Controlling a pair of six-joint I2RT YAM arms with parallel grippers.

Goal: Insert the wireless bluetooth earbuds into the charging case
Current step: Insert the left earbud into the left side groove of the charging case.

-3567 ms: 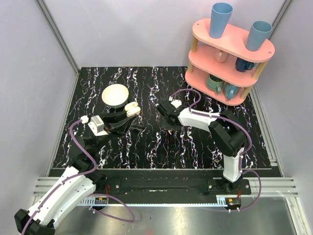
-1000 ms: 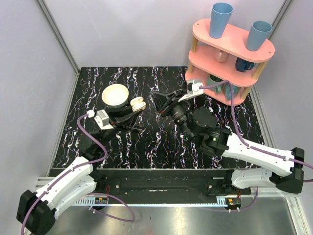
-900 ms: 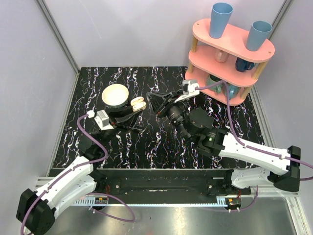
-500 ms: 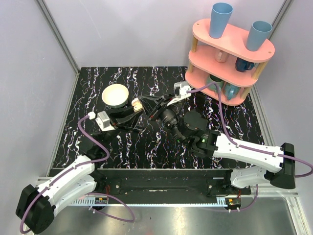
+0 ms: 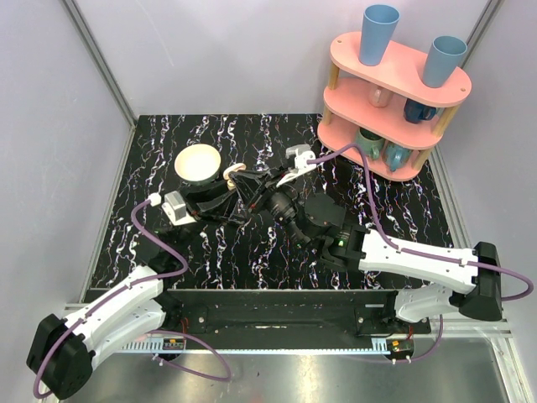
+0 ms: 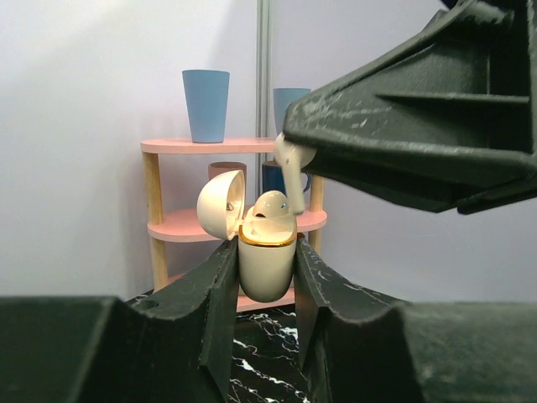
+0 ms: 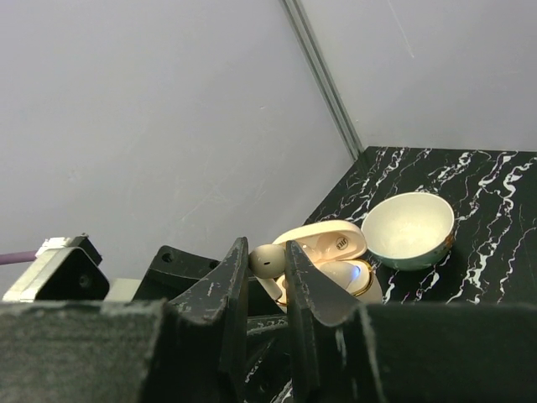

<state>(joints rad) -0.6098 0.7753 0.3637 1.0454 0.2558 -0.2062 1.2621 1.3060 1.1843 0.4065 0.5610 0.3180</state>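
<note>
- The left gripper (image 6: 266, 252) presses its two fingers against the sides of the charging case (image 6: 267, 273) and holds it upright above the table (image 5: 252, 243); in this way the opening looks up and is free for the other arm.
- The lid (image 6: 221, 206) of the case is swung open toward 10 o'clock, away from the other arm; one earbud (image 6: 273, 206) seems to sit already in its place above the gold rim.
- The right gripper (image 7: 266, 254) is almost closed, with only a narrow gap; in this gap it pinches the second earbud (image 7: 267, 260); the piece sits at the very fingertips, I think so that the fingers do not knock the case.
- In the left wrist view the second earbud is at 1 o'clock from the opening, near but not touching; the step in hand, as I judge, is to lower it into the free socket.
- From above, the case is at 4 o'clock of the bowl (image 5: 198, 164), just beside it; the shelf (image 5: 394, 101) stands at 2 o'clock of the table, well apart.
- A risk, in my judgement: the piece is small and curved; if it is tilted wrong, it may rest on the rim and not drop in.
</note>
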